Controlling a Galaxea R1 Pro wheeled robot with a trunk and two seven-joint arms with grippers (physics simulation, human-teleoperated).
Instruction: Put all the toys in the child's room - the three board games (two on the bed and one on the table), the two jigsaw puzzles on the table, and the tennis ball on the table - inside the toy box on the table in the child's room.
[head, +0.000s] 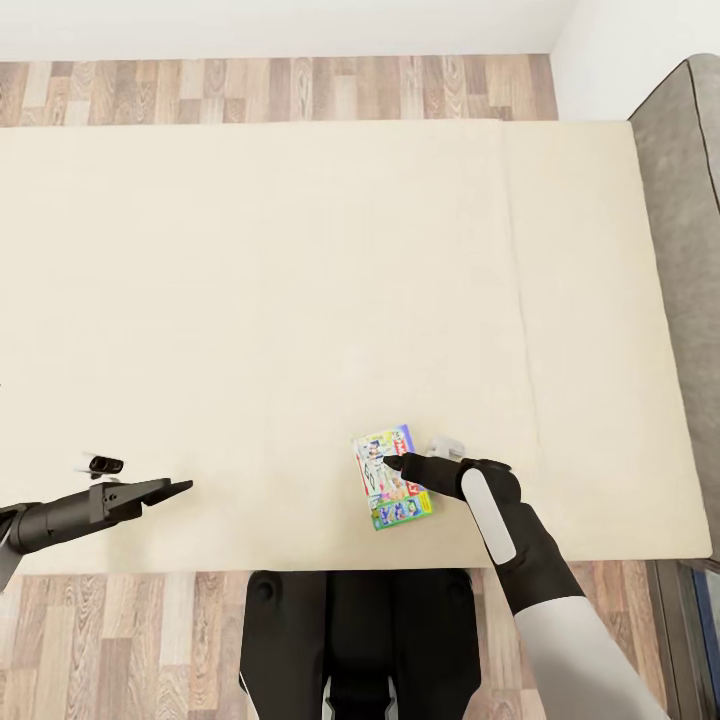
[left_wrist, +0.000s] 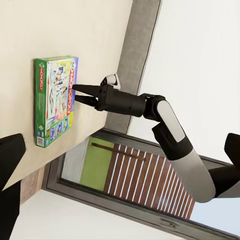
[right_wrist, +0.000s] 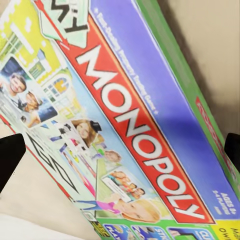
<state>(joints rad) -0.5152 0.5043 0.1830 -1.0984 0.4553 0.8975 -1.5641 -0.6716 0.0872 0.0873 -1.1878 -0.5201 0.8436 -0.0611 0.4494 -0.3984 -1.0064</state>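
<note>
At lower centre of the head view, the right gripper (head: 392, 463), fingers parted, reaches the ungrasped Monopoly box (head: 391, 489) on the bed (head: 300, 280).

A plain cream-beige top was seen on the bed (head: 300, 300), with a grey headboard (head: 690, 180) at 3 o'clock. The Monopoly carton (right_wrist: 125, 125) was printed with a red banner lettered in white, a purple-blue band, green edges and small photos. The floor (head: 250, 90) was patterned in wood planks. The grippers were coloured black.
</note>
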